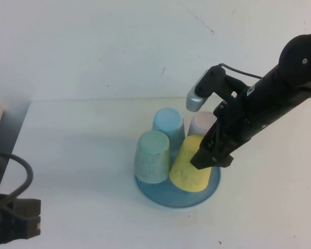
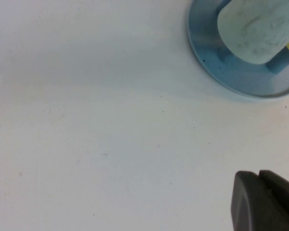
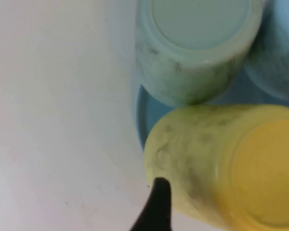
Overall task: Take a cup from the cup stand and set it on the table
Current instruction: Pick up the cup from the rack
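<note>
So the pale-yellow cup [image 1: 189, 170] is upside down on its peg at about 4 o'clock on the blue cup stand [image 1: 160, 196], touching or nearly touching the pale green cup [image 1: 152, 156] at 8 o'clock. A blue cup [image 1: 169, 124] sits at 12 and a pink cup [image 1: 201, 123] at 2.

My right gripper [image 1: 211, 155] is right against the yellow cup's side, jaws spread as wide as they go and holding nothing. In the wrist view I only see one fingertip [image 3: 156, 207] by the wall, so I think the cup is between my fingers, but I can't swear to it.

The worries:
- Closing off-center could shove the cup into the green one.
- Lifting crooked could snag the peg and drag the whole stand across the white table [image 1: 72, 150].

My left gripper [image 1: 13, 222] is parked shut at 8 o'clock, well apart.
</note>
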Controlling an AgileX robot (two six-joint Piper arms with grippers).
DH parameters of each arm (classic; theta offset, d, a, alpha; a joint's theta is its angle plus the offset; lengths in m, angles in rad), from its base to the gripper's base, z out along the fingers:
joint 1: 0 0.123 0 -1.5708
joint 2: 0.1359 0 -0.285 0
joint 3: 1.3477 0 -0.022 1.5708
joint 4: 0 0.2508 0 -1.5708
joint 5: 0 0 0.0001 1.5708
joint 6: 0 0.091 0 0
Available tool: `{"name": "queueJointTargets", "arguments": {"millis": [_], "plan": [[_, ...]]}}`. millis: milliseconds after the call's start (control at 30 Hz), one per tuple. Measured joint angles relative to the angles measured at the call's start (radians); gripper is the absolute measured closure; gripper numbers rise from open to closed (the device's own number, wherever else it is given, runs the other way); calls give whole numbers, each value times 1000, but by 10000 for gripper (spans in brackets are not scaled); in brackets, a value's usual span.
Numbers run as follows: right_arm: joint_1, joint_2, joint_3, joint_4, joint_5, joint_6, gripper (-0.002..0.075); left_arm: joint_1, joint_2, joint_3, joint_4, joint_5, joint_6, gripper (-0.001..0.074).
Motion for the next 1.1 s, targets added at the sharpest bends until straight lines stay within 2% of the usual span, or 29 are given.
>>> {"name": "queueJointTargets", "arguments": {"millis": [167,700,1100], "plan": [[0,0,-1,-23,2,19,34,0,0,0,0,0,0,737],[0,0,-1,106,-34,17,34,0,0,0,-66,-29,26,738],[0,10,-2,108,-43,-57,34,0,0,0,-82,-29,30,738]]}}
